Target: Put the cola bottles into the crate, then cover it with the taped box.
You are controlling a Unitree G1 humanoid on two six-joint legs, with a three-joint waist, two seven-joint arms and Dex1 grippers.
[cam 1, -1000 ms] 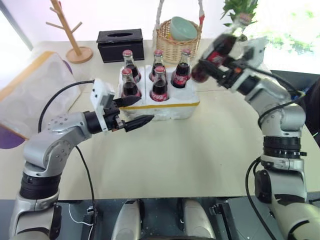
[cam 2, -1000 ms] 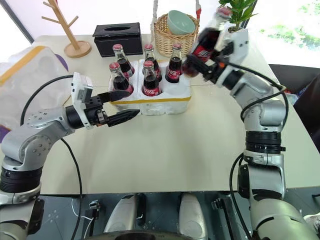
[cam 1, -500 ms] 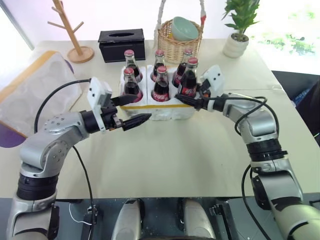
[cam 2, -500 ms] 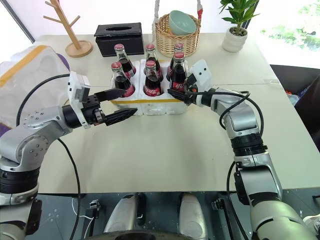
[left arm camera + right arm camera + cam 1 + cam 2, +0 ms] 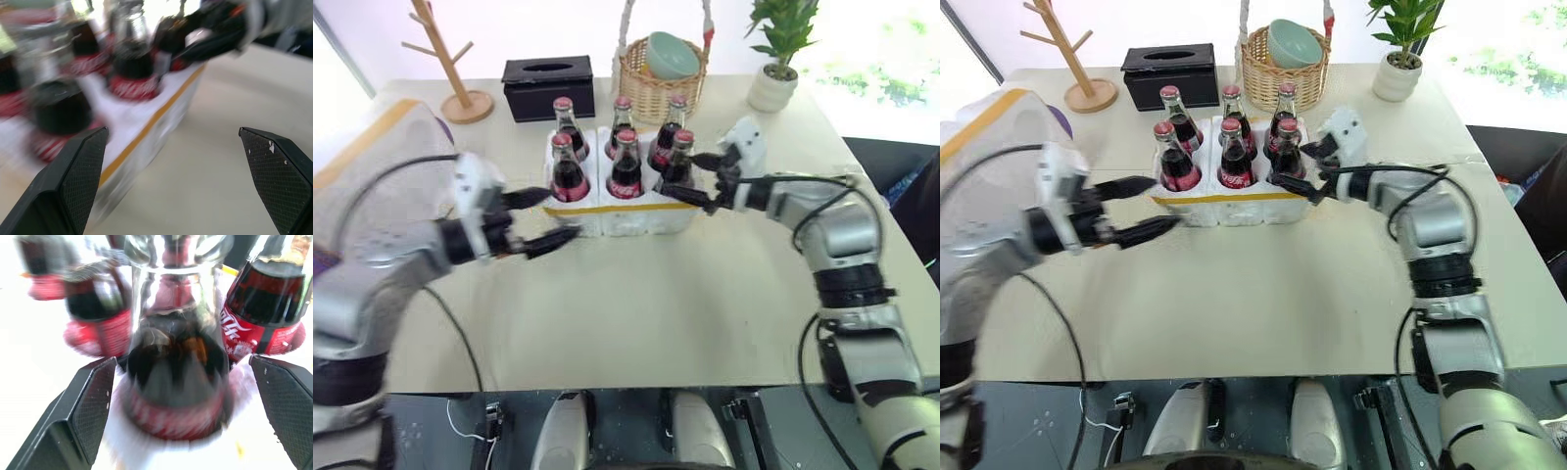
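In the crate (image 5: pixel 625 211) at mid-table, all six cola bottles (image 5: pixel 625 164) stand in their wells. The right gripper (image 5: pixel 704 182) is spread open around the sixth; the left gripper (image 5: pixel 546 217) (open, empty) hangs nearby. The taped box (image 5: pixel 364 157), at the table's left, isn't yet set over it.

Home-like staged tabletop by a bright window: beige table (image 5: pixel 636 304) with wooden mug tree (image 5: pixel 450 59), black tissue box (image 5: pixel 548 86), wicker basket (image 5: pixel 656 83) holding green bowl (image 5: pixel 674 54), potted plant (image 5: pixel 778 59).
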